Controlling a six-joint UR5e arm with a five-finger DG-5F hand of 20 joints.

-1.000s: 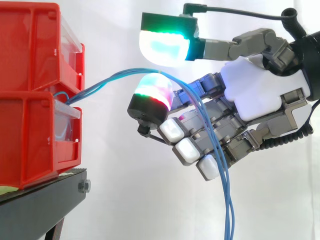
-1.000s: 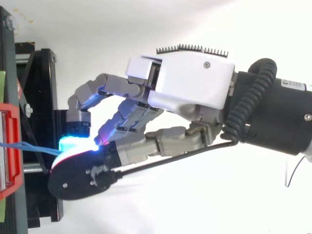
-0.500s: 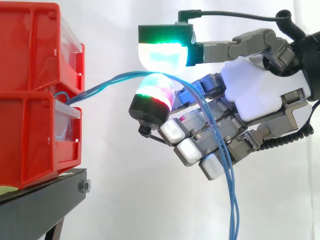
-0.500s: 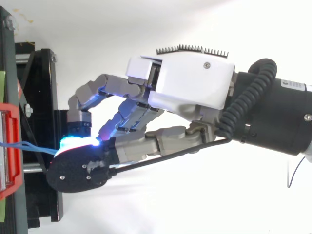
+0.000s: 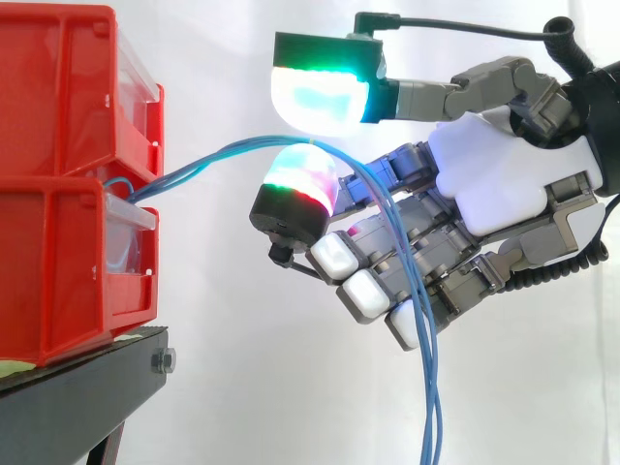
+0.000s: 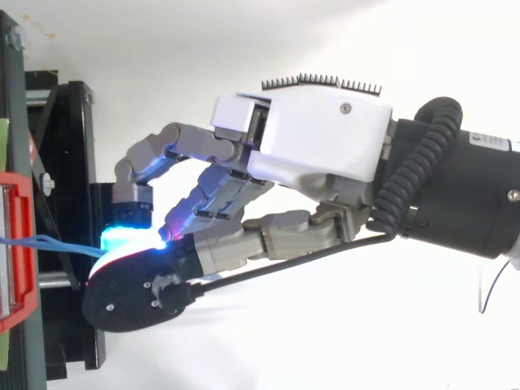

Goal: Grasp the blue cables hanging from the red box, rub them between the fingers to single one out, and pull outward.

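Two red bins (image 5: 68,184) stand stacked on a black stand (image 5: 87,387) at the left. Several thin blue cables (image 5: 208,158) leave the lower bin, rise to the right, and drape over a curled finger's red-and-green glowing pad (image 5: 295,189). From there they hang down across the other curled fingers (image 5: 360,291) and leave the view's lower edge. My hand (image 5: 484,184) reaches in from the right. Its thumb pad (image 5: 320,92), glowing green and cyan, hovers just above the cables with a small gap. From above, the hand (image 6: 317,138) has its thumb (image 6: 134,291) lying over the cables (image 6: 49,244) beside the bin (image 6: 16,252).
A white curtain lies behind everything. The black stand's frame (image 6: 69,162) sits under and left of the fingertips. Open air lies below the hand.
The thumb pad has shifted slightly right and up from the finger pad. The hanging part of the cables has swung left. The bins stay still.
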